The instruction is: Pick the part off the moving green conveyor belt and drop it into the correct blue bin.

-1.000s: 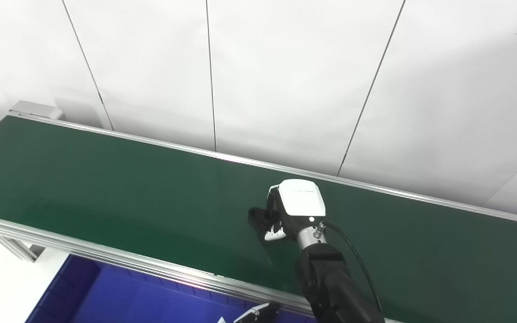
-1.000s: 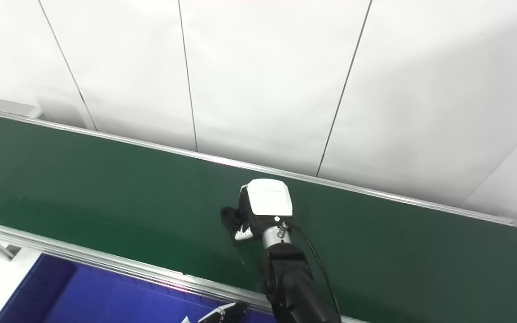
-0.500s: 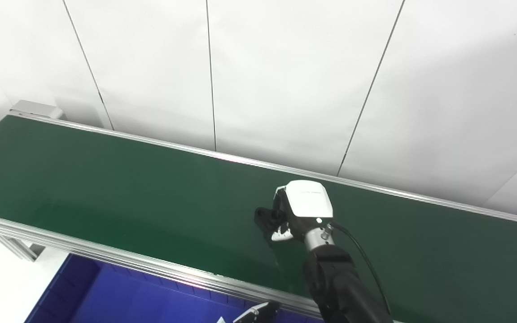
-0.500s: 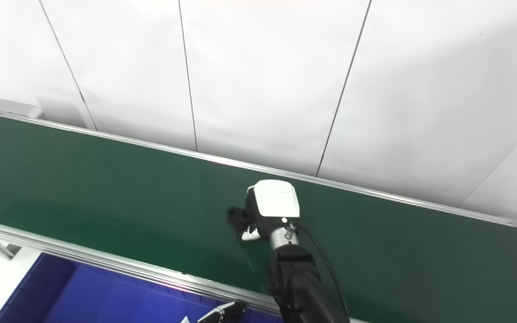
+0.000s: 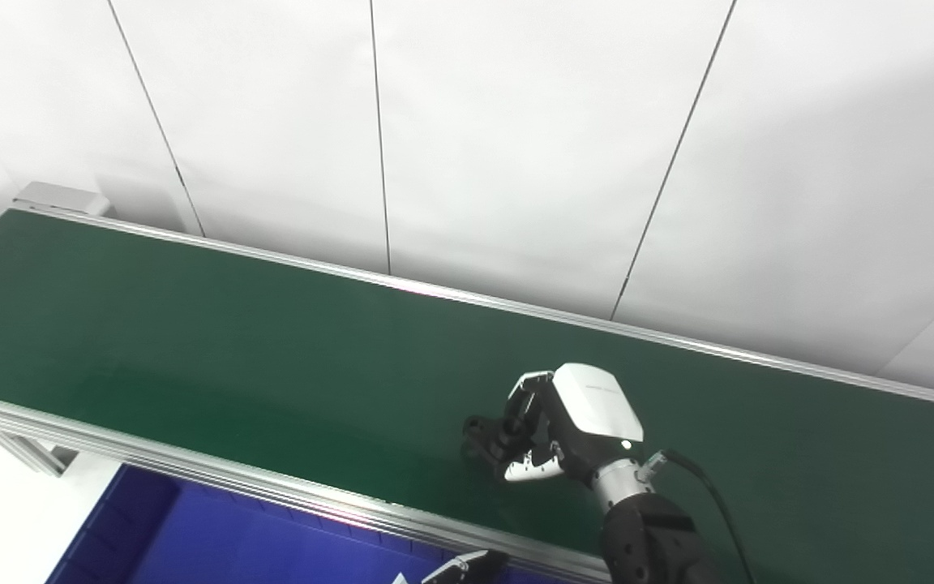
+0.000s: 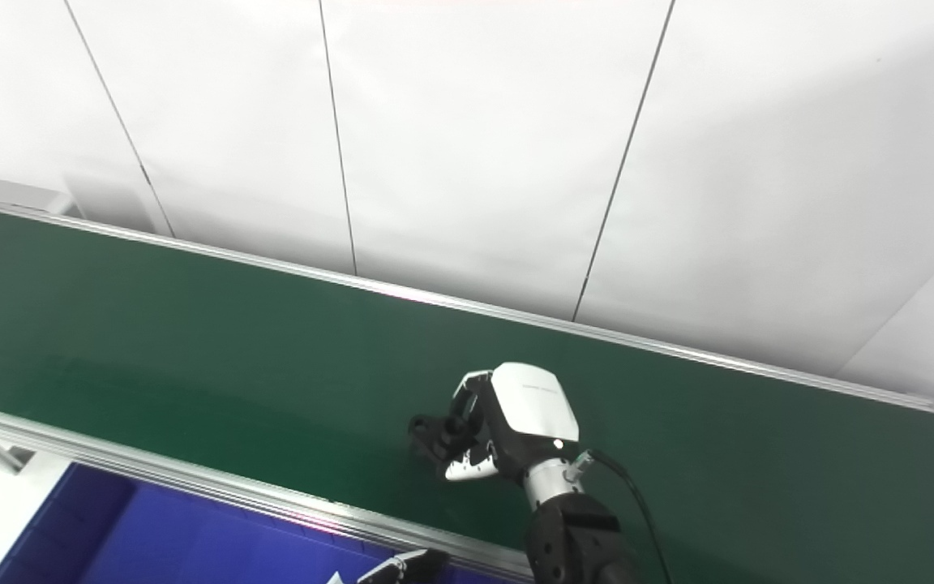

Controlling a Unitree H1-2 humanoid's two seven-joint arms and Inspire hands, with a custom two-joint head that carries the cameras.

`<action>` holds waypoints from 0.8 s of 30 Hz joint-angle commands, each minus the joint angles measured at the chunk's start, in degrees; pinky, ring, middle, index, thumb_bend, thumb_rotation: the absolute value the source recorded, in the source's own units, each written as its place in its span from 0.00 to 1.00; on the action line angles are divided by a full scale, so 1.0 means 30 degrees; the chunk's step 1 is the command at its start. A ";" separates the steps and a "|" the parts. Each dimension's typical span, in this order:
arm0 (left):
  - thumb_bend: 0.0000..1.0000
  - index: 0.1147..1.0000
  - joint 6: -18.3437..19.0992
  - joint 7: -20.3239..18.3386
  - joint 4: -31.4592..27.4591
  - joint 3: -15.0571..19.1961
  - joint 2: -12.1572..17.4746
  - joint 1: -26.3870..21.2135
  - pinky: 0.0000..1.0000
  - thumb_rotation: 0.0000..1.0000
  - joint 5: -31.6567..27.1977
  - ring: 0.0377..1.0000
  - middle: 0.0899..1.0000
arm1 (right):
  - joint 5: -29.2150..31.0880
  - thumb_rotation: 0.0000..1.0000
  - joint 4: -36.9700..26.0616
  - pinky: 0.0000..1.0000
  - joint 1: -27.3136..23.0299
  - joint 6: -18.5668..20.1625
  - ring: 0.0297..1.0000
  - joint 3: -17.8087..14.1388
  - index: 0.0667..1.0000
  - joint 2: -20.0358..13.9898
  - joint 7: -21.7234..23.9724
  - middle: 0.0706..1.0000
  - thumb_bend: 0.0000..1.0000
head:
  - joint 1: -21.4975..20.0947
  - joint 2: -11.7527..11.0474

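Note:
The green conveyor belt point(image 5: 191, 341) runs from upper left to lower right. My right hand point(image 5: 568, 422) is over the belt's near half, with its white back facing up. Its fingers are curled shut on a small black part point(image 5: 483, 434), which sticks out to the left of the fingers, just above the belt or touching it. The same hand point(image 6: 516, 422) and part point(image 6: 430, 430) show in the right eye view. Only a tip of my left hand point(image 5: 459, 568) shows at the bottom edge, below the belt's near rail.
A blue bin point(image 5: 191, 539) sits below the belt's near aluminium rail point(image 5: 191, 470) at the bottom left. White wall panels point(image 5: 516, 146) stand behind the belt. A grey end block point(image 5: 57, 197) is at the belt's far left.
My right hand has moved toward the belt's near edge and a little to the right, with the black part still in its fingers. The left hand has not moved.

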 commanded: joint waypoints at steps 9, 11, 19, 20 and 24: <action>1.00 0.84 -0.0645 -0.0953 -0.0804 -0.0832 -0.0563 0.0137 0.75 0.97 0.0064 0.83 0.83 | 0.0513 0.00 -0.3005 0.16 -0.0175 0.0778 0.20 -0.1413 0.45 0.0868 0.1777 0.43 0.53 | -0.0337 0.0220; 1.00 0.84 -0.0639 -0.0907 -0.0809 -0.0846 -0.0512 0.0143 0.74 0.97 0.0107 0.83 0.83 | 0.0938 0.00 -0.3261 0.15 -0.0012 0.0878 0.19 -0.1788 0.45 0.1061 0.1861 0.43 0.53 | -0.0523 0.0272; 1.00 0.85 -0.0652 -0.1034 -0.1290 -0.0668 -0.0161 0.0428 0.74 0.98 -0.0031 0.82 0.83 | 0.3156 0.00 -0.4123 0.15 0.0559 0.1441 0.19 -0.3500 0.45 0.1913 0.2132 0.43 0.53 | -0.1898 0.0645; 1.00 0.85 -0.0650 -0.1053 -0.1332 -0.0651 -0.0137 0.0448 0.74 0.99 -0.0062 0.82 0.83 | 0.3695 0.00 -0.4237 0.16 0.0648 0.1558 0.20 -0.3808 0.45 0.1988 0.2277 0.43 0.53 | -0.1898 0.0645; 1.00 0.85 -0.0660 -0.1119 -0.1458 -0.0593 0.0038 0.0498 0.74 0.98 -0.0306 0.83 0.84 | 0.6468 0.00 -0.4491 0.16 0.1081 0.2217 0.19 -0.5517 0.45 0.2433 0.2913 0.43 0.53 | -0.2349 0.0839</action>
